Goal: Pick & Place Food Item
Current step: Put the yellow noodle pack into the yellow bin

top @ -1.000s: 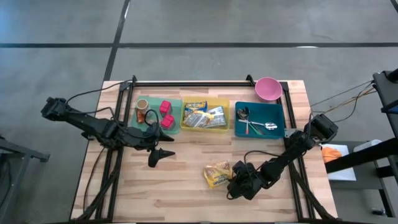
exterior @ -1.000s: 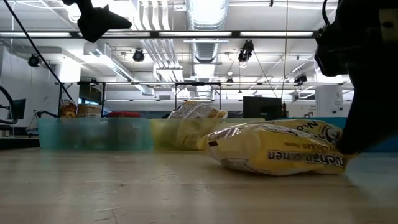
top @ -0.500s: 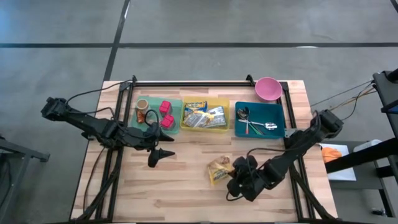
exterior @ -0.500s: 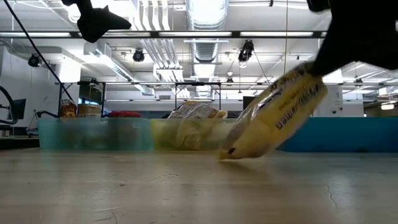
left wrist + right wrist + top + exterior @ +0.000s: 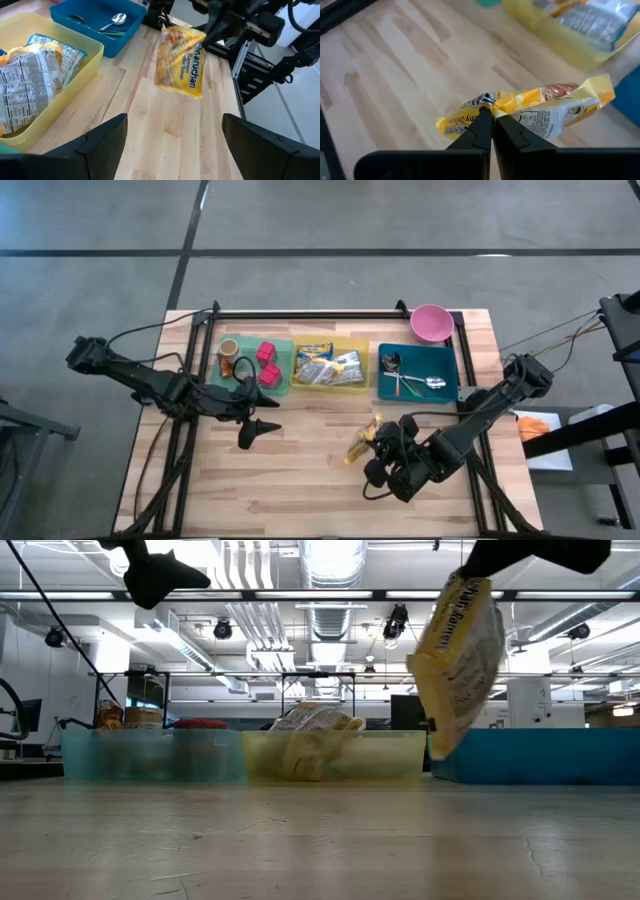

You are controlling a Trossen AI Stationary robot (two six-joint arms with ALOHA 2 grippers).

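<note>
Right gripper point(image 5: 490, 119) pinched shut on crinkly yellow ramen packet point(image 5: 362, 442), dangling clear of wooden table point(image 5: 300, 480). Carry toward yellow plastic bin point(image 5: 330, 365) at eleven o'clock (grip only on edge), avoiding swing. Left gripper point(image 5: 172, 132) wide, idle.

A robotics lab or industrial workshop: the low view shows a high open ceiling with silver ventilation ducts point(image 5: 330, 610) across the upper middle and hanging cables. From above, a pale wooden slatted desk point(image 5: 300, 470) in a black metal frame stands on a grey concrete floor point(image 5: 320, 220).
</note>
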